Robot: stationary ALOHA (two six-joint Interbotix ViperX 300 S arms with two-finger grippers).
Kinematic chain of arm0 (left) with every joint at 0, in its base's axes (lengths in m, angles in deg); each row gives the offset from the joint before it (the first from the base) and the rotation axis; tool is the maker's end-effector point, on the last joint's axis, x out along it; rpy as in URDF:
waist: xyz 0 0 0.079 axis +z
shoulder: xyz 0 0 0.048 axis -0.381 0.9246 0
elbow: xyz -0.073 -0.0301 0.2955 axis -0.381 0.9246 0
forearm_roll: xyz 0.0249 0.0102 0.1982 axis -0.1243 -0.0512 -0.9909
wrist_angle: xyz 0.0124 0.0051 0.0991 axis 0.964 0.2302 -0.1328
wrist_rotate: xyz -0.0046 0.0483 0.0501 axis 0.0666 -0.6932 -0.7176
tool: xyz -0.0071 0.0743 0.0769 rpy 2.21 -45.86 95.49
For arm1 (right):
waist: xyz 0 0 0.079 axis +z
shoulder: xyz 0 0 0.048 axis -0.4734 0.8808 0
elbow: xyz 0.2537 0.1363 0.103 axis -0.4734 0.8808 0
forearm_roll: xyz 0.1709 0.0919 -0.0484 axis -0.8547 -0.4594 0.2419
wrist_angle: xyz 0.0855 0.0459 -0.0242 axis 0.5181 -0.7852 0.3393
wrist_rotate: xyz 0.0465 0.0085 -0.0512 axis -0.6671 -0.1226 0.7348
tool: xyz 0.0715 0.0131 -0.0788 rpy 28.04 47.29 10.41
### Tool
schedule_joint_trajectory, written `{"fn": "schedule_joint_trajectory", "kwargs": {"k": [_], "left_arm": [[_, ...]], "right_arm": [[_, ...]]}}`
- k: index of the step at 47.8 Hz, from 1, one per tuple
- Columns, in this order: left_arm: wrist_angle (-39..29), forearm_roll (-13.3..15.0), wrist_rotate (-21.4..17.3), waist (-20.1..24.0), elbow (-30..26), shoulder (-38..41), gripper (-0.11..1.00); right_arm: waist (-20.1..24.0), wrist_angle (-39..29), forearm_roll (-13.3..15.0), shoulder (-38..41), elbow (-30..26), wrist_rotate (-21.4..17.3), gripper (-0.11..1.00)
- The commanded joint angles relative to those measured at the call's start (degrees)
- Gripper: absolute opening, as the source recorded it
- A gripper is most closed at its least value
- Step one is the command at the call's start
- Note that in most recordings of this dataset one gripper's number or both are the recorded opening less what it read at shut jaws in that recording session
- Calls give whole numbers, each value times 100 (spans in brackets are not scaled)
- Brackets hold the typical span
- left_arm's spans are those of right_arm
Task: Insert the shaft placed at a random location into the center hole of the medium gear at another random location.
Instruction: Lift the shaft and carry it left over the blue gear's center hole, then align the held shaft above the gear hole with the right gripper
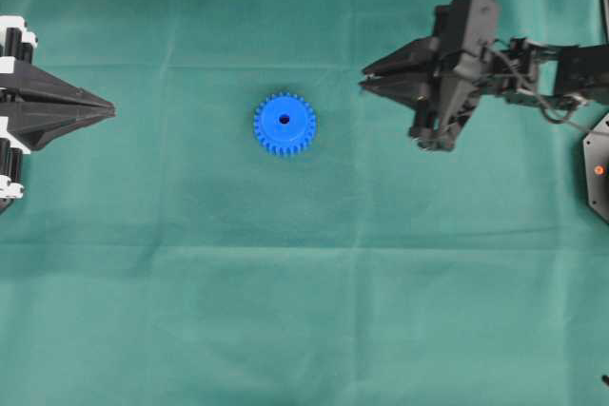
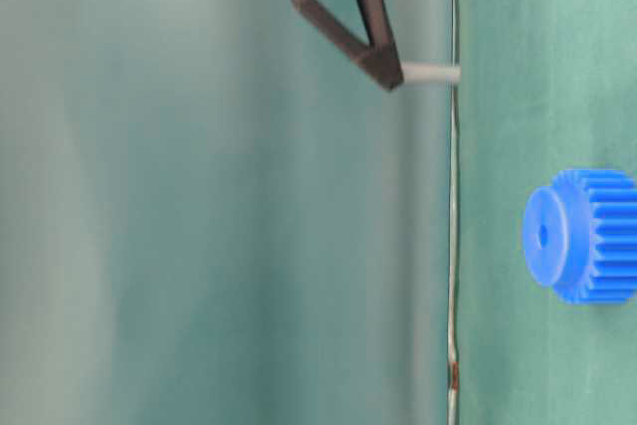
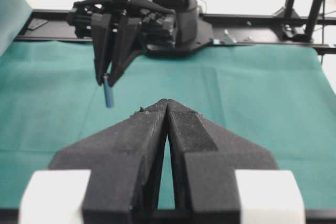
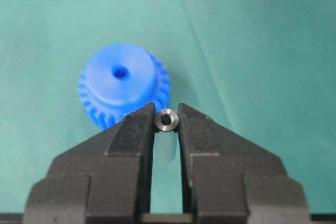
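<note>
The right tool [image 4: 167, 121] is closed on the shaft [image 4: 167, 120], pinching the small silvery pin between its two black fingertips so that the pin's shiny rounded end faces the wrist camera. In the table-level view the shaft [image 2: 431, 73] sticks out past the tip of the tool [image 2: 390, 75], above the green cloth of the desk [image 1: 304, 311], and the left wrist view shows it hanging below the fingers, clear of the cloth. In the overhead view the right tool [image 1: 366, 83] sits to the right of the medium gear [image 1: 284, 124], well apart from it. The bright blue gear lies flat on the cloth, its center hole [image 1: 284, 120] open and facing up. The left tool [image 1: 108, 110] is at the left edge, its jaws pressed together on nothing, pointing toward the gear from well away.
</note>
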Motion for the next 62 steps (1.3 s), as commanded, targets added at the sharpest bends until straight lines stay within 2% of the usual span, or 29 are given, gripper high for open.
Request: {"fn": "schedule_joint_trajectory", "kwargs": {"k": [1, 16, 24, 44, 62], "left_arm": [[18, -18, 9, 9, -70, 53, 0], [-44, -18, 0, 9, -70, 44, 0], [-44, -18, 0, 9, -70, 44, 0], [-44, -18, 0, 9, -70, 53, 0], [-44, -18, 0, 0, -70, 44, 0]], "right_arm": [[79, 105, -9, 132, -343, -62, 13], [431, 79, -9, 1037, -1389, -53, 13], [510, 70, 0, 1362, -1740, -44, 13], [510, 105, 26, 1512, -1767, -18, 13], [492, 413, -9, 1969, -1740, -26, 13]]}}
